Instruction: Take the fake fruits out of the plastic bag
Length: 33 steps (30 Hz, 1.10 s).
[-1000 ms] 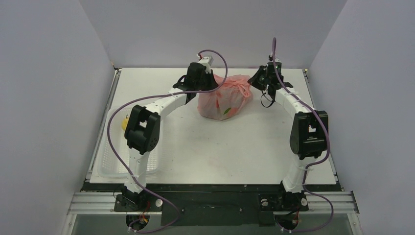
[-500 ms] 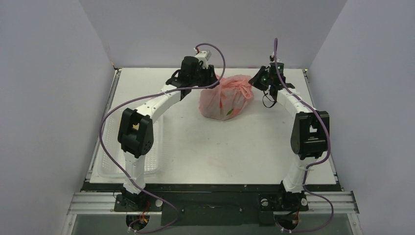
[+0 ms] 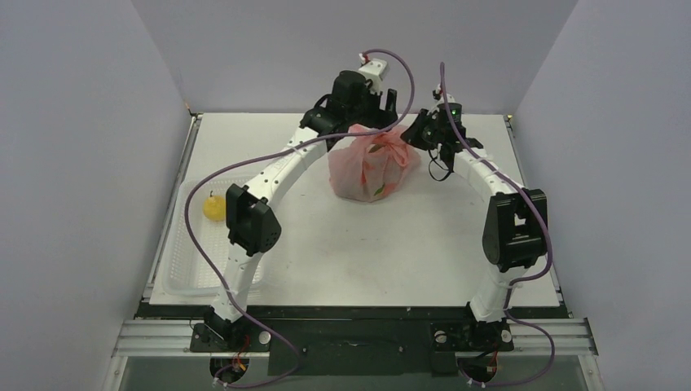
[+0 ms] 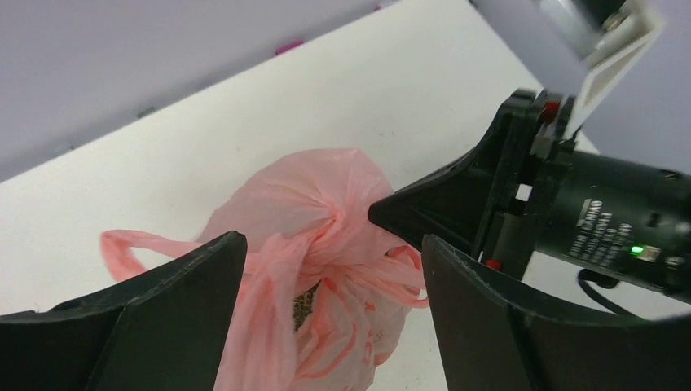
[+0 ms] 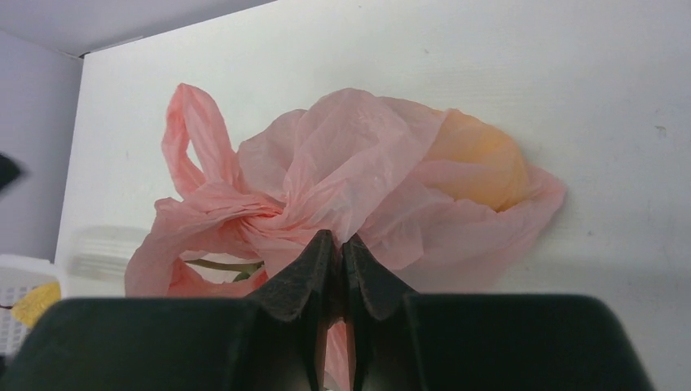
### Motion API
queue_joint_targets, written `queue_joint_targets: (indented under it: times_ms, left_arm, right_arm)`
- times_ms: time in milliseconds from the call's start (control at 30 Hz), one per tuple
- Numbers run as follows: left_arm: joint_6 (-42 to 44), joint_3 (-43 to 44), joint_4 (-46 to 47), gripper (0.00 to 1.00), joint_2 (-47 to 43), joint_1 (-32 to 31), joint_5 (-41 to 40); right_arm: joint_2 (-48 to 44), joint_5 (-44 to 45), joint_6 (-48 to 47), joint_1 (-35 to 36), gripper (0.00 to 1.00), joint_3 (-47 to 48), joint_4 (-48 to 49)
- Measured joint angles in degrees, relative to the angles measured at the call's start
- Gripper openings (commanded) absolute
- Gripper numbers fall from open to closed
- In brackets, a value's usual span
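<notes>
Right jaws pinched tight on a gathered fold of the plastic bag (image 5: 342,163) near its bunched top. Left jaws spread wide just above the bag's mouth; contact with the film unclear. Bag sits on the tabletop (image 3: 367,244), far centre, with an orange-yellow fake fruit (image 5: 477,167) showing through the film. Another yellow fruit (image 3: 213,207) lies in the clear tray (image 3: 183,277), left edge.

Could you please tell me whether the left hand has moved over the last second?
Yes. The left hand went right and up, now above the plastic bag.

clear tray (image 3: 181,262) | left edge of white table (image 3: 350,244) | lilac walls (image 3: 81,122)
</notes>
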Motion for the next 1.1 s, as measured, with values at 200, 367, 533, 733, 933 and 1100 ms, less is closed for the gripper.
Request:
queue_joint_targets:
  times_ms: [200,367,533,733,933,1100]
  left_arm:
    - [3.30,0.28,-4.02,0.68,4.92,-3.08,-3.23]
    - [4.28,-0.46,-5.88,0.60,6.36,-2.93,-5.14]
    - [4.02,-3.13,-5.07,0.50,5.99,-2.71,-6.69]
    - [4.11,-3.52,-5.31,0.72,5.99,-2.71,-9.33]
    - [2.27,-3.52,-5.51,0.55,5.99,-2.10,-10.60]
    - [-1.46,-3.52,-5.18,0.20,5.99,0.31,-7.28]
  right_arm:
    - [-1.86,-0.04,-0.85,0.55,0.07,0.00,-0.02]
    - [-1.86,-0.07,-1.38,0.24,0.07,0.00,-0.66]
    - [-1.86,-0.28,-1.38,0.13,0.07,0.00,-0.85]
    - [-1.86,-0.48,-1.77,-0.61,0.07,0.00,-0.85]
    - [-1.86,-0.48,-2.34,-0.81,0.07,0.00,-0.85]
    - [-1.86,-0.46,-2.64,-0.87,0.07,0.00,-0.85]
